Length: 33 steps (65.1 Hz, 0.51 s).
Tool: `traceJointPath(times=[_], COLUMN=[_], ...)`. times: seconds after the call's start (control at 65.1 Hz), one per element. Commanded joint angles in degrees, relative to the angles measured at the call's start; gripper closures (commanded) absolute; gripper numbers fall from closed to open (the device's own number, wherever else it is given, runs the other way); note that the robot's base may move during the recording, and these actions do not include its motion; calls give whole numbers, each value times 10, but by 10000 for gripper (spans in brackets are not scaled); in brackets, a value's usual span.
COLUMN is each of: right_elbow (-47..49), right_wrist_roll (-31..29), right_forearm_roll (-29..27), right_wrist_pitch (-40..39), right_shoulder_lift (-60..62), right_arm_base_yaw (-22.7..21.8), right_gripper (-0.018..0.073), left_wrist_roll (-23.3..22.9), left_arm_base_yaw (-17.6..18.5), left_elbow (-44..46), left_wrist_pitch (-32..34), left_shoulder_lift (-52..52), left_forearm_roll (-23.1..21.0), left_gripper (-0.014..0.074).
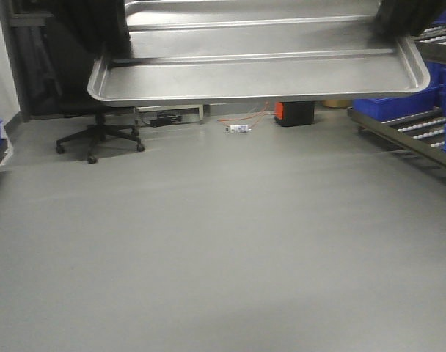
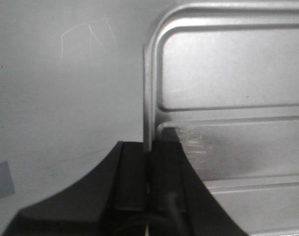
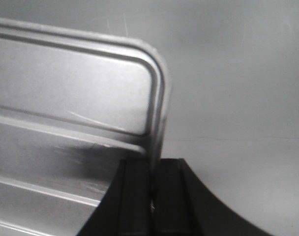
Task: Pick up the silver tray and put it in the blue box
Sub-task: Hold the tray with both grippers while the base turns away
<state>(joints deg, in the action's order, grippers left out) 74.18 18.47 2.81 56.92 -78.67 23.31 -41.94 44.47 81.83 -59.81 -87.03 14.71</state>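
Tray's up: the silver tray [image 1: 260,77] hangs in mid-air, carried roughly flat and well above the grey floor [image 1: 208,257]. The left claw [image 2: 149,182] is clenched on the left rim, one finger inside the lip and one outside. The right claw [image 3: 152,191] grips the opposite rim the same way.

So the grab looks done, and the carry is the step in hand. The next move calls for both arms travelling together, level, towards the blue box. Blue containers [image 1: 396,106] sit on the roller rack [image 1: 406,132] at the right, but I cannot tell which is the target.

The tray is thin shiny metal with rounded corners, a raised rim and long pressed ridges — slick stuff, likely to slip if the arms pull apart.
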Motion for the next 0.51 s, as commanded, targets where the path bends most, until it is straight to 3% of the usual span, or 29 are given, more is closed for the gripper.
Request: traceJointPath(times=[0.0,0.491], right_elbow=[22,22], right_wrist_roll=[-9,-9], right_forearm_roll=[26,26], right_wrist_pitch=[-25,-24], right_shoulder_lift=[20,20], right_arm_base_yaw=[-2,-2], right_gripper=[502,502], left_wrist_roll=[7,7], left_arm_base_yaw=[3,3], left_elbow=[19,19], left_wrist_pitch=[-1,-1], left_shoulder_lift=[20,20], left_forearm_roll=[23,23], left_gripper=[701,701])
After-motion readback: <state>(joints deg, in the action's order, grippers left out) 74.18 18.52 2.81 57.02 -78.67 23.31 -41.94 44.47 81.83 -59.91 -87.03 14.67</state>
